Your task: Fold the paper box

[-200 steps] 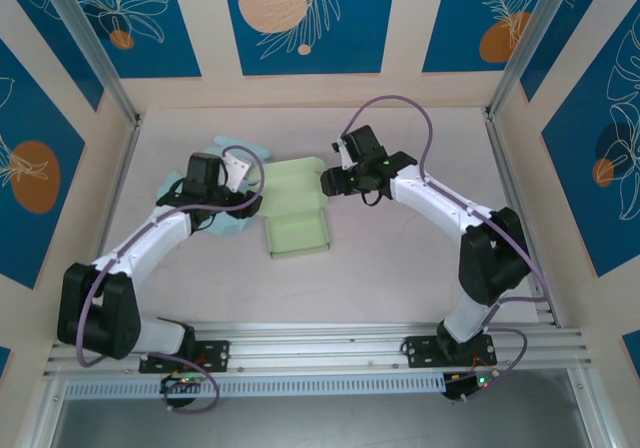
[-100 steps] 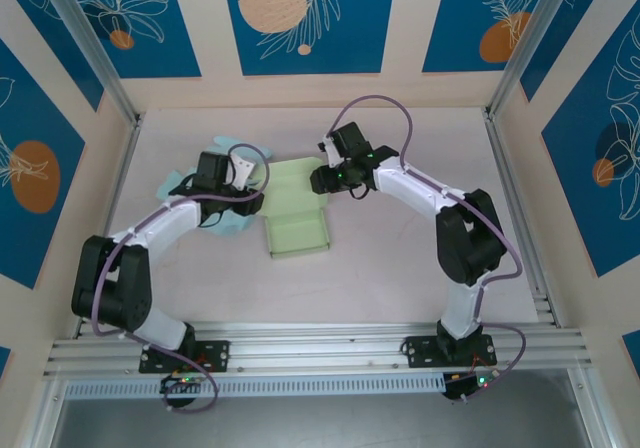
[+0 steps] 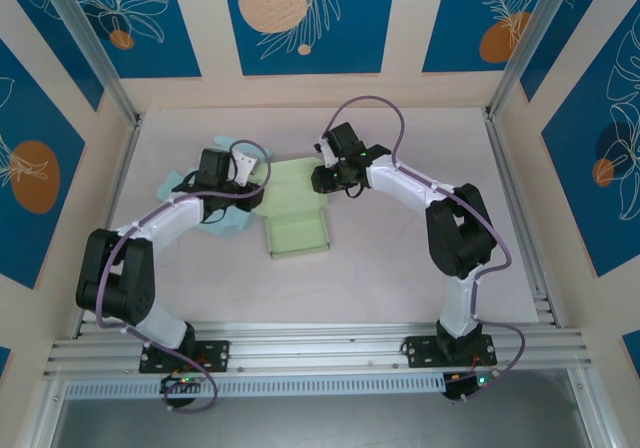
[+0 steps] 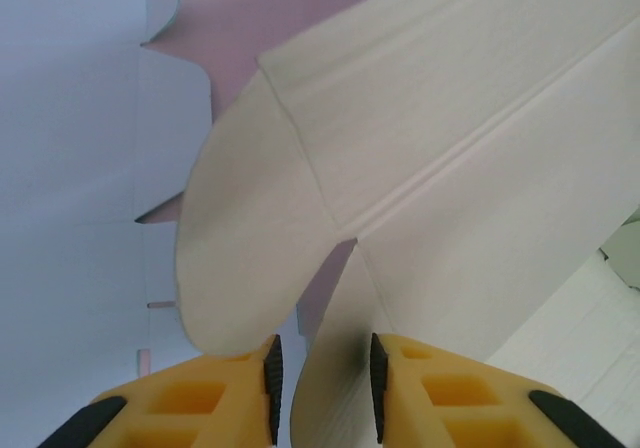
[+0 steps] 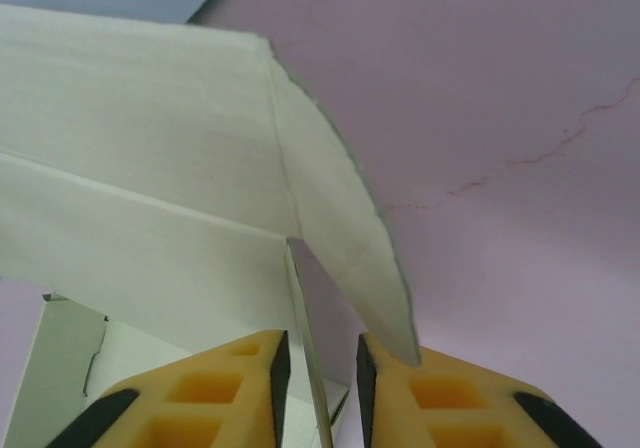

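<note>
Green paper box (image 3: 295,218), blue sheet (image 3: 232,224) on table (image 3: 400,258)

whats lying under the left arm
A light blue paper sheet on the table, beside the green box. The left arm covers its middle, so its full shape is hidden.

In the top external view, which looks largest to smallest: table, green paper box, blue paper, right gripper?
1. table
2. green paper box
3. right gripper
The blue paper is partly hidden by the left arm, so its rank is unsure.
</note>
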Controlling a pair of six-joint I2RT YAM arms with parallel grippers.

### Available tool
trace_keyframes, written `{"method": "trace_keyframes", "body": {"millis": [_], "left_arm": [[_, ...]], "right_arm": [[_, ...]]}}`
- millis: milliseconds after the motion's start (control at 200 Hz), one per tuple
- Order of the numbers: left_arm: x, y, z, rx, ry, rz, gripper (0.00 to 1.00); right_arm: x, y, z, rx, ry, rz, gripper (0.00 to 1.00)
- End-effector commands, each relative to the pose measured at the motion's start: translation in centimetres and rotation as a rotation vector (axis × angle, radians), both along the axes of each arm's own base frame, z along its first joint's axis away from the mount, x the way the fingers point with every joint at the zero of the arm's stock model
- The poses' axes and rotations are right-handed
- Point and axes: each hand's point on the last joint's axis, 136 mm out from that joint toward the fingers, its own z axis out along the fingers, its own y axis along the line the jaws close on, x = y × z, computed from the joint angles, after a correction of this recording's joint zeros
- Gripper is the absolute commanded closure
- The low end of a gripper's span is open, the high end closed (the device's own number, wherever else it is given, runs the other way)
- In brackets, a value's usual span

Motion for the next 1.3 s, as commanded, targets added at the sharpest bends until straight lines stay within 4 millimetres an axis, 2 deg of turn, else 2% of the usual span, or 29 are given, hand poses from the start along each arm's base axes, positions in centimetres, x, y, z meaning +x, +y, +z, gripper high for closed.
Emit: {"method": "trace_keyframes", "body": {"millis": [0, 175, 355, 515, 785, 1055, 1290], "left_arm": [[1.1, -0.5, 1.3, -0.048, -0.023, 0.001, 0.72], [1.1, -1.0, 1.7, -0.066, -0.029, -0.006, 0.86], [1.3, -2.1, 1.9, -0.082, -0.039, -0.007, 0.92], [1.8, -3.3, 3.0, -0.083, -0.086, 0.010, 0.98], [2.7, -5.6, 5.4, -0.170, -0.197, 0.068, 0.98], [2.0, -7.6, 3.8, -0.193, -0.200, 0.122, 0.98], [1.1, -8.4, 3.6, -0.232, -0.218, 0.154, 0.99]], "right_arm": [[0.8, 0.5, 1.2, -0.004, -0.047, 0.000, 0.78], [0.9, 0.0, 1.7, -0.030, -0.079, -0.023, 0.85], [1.0, -0.8, 2.5, -0.060, -0.132, -0.054, 0.86], [0.7, -1.6, 3.2, -0.071, -0.184, -0.083, 0.88], [0.9, -3.4, 4.6, -0.084, -0.292, -0.154, 0.88], [0.2, -3.2, 3.6, -0.075, -0.324, -0.200, 0.88], [-0.6, -2.3, 2.9, -0.062, -0.362, -0.233, 0.88]]}}
